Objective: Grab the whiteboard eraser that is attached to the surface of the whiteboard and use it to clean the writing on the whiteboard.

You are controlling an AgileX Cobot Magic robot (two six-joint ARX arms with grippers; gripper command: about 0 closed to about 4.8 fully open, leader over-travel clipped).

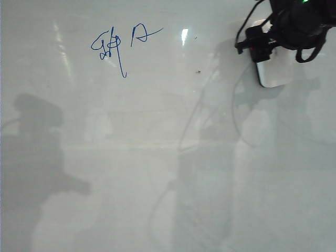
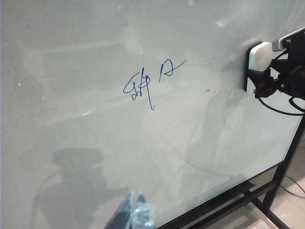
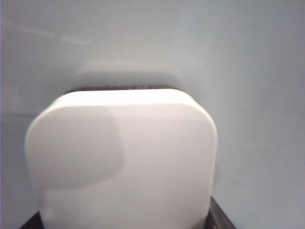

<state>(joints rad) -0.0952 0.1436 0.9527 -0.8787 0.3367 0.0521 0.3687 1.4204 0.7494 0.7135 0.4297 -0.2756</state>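
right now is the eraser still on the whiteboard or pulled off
On. The whiteboard eraser sits flat against the whiteboard, black felt to the surface, with the right end effector at it. The blue writing is unwiped.

The right gripper (image 1: 258, 46) covers the eraser's (image 1: 274, 73) upper end; up close the eraser (image 3: 124, 162) is cropped, and the jaws' spread can't be read.

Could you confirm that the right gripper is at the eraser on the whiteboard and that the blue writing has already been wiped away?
Not quite: the right gripper is at the eraser on the whiteboard, but the blue writing is still there, untouched, as the exterior view shows.
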